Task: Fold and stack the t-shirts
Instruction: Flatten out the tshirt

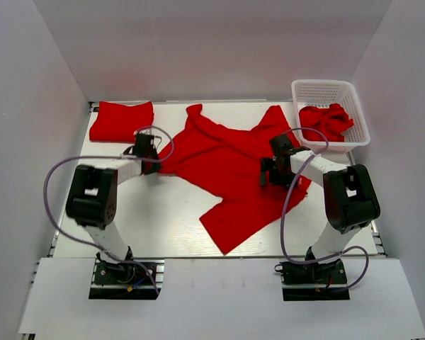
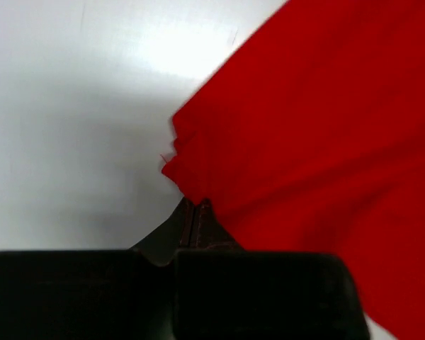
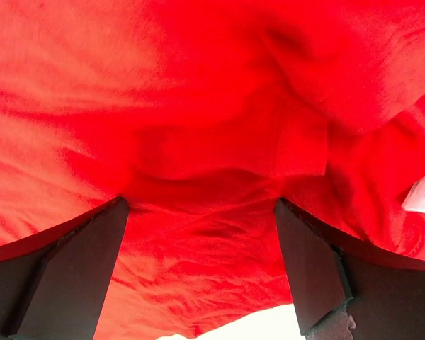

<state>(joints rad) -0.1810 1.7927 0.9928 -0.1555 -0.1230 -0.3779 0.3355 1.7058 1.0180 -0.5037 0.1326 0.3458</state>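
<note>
- The spread t-shirt [image 1: 227,163] lies rumpled on the desk [image 1: 163,219], just left of the basket [image 1: 326,88]; a folded t-shirt [image 1: 122,120] sits far left of the basket
- The left claw [image 2: 195,212] is pinched shut on the shirt's edge farthest from the basket; the bite looks thin, so a pull could slip it free
- The right claw [image 3: 200,205] gapes wide over cloth near the basket, gripping nothing; closing here might bunch several layers

place: robot lab test cell | shown by: plain white panels [image 1: 198,42] boxing in a white desk [image 1: 170,219] | left arm [image 1: 92,195] and right arm [image 1: 348,195] bolted at its near edge | loose cables [image 1: 46,191] trailing from both
</note>
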